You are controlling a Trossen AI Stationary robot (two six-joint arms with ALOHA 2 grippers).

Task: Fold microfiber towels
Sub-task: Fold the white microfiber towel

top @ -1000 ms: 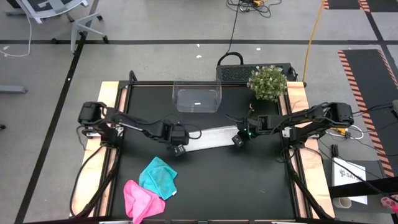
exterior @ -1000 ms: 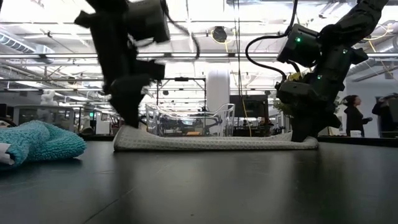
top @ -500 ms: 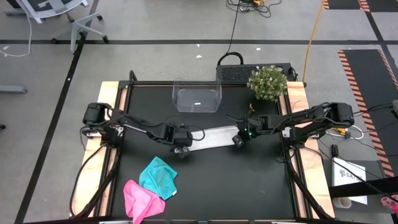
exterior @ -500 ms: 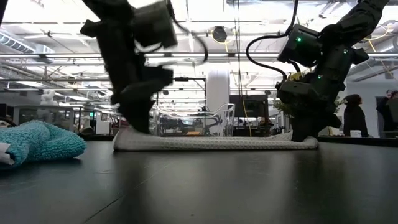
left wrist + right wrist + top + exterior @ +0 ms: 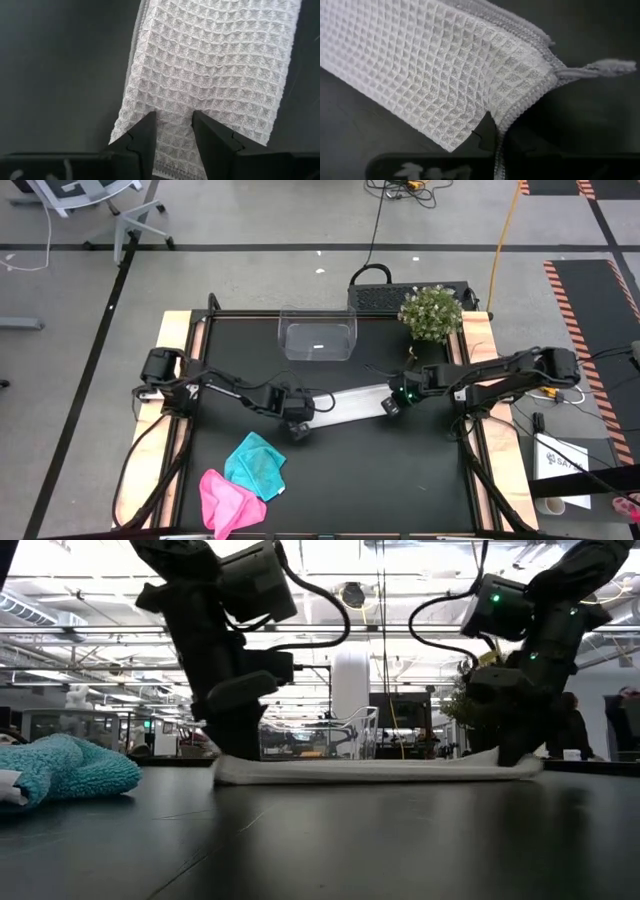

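The pale grey-white towel (image 5: 345, 400) lies on the black table as a long, narrow folded strip. My left gripper (image 5: 298, 426) is part open on its left end, my right gripper (image 5: 392, 406) shut on its right end. In the low view the strip (image 5: 380, 771) lies flat on the table between both grippers. The teal towel (image 5: 258, 463) lies crumpled near the front left, and the bright pink towel (image 5: 225, 498) lies beside it at the near edge, partly under it. My left gripper rests its two parted fingers on the strip's left end, from above, pointing down. The end rests on the table. My right gripper holds the strip's right end at a corner (image 5: 487, 107), several layers, from above. Its fingers are mostly hidden under the cloth. That end lies low on the table.
A clear plastic tub (image 5: 318, 338) stands at the table's far middle. A small potted plant (image 5: 430, 312) stands at the far right corner. There is bare black table (image 5: 400, 480) to the near right of the strip.
Both grippers have moved toward the table's right edge, the left one also a little toward the near edge, the right one keeping its hold. The grey-white strip has slid along the table to the right with them and now lies slightly slanted.
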